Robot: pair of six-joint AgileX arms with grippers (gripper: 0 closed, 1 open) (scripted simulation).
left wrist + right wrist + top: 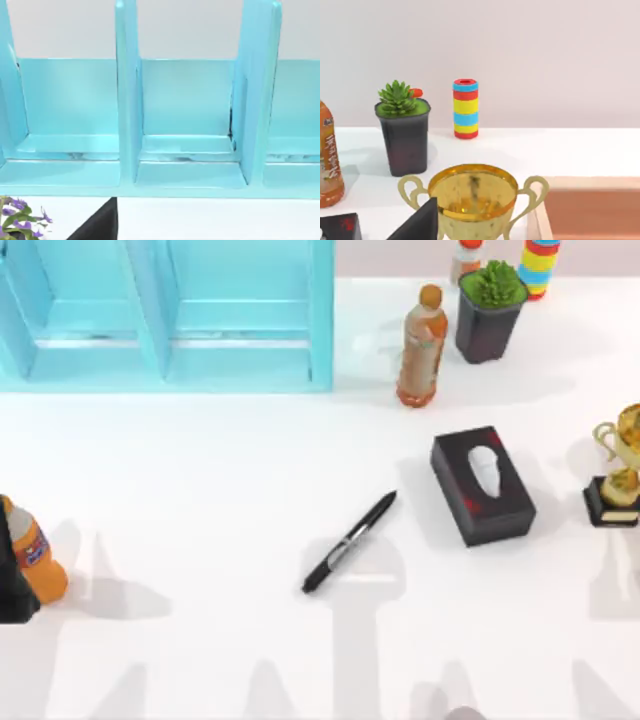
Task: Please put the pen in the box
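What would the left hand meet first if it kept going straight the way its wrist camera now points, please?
Most likely the blue shelf unit: its middle open compartment sits dead ahead in the left wrist view, with upright dividers either side. Nothing appears in between, though depth is hard to judge.

One pen (350, 542) lies on the desk (200, 500), and one black tissue box (483, 485) sits near it. There are two orange bottles: one (421, 346) standing at the back, one (35, 555) at the desk's left edge. One potted succulent (490, 310), one striped cylinder (540, 265) (red, yellow and blue bands), one gold trophy (620, 470) and one turquoise shelf unit (165, 315) complete the count, plus one purple-flowered plant (20, 217) and one salmon tray (592, 210).
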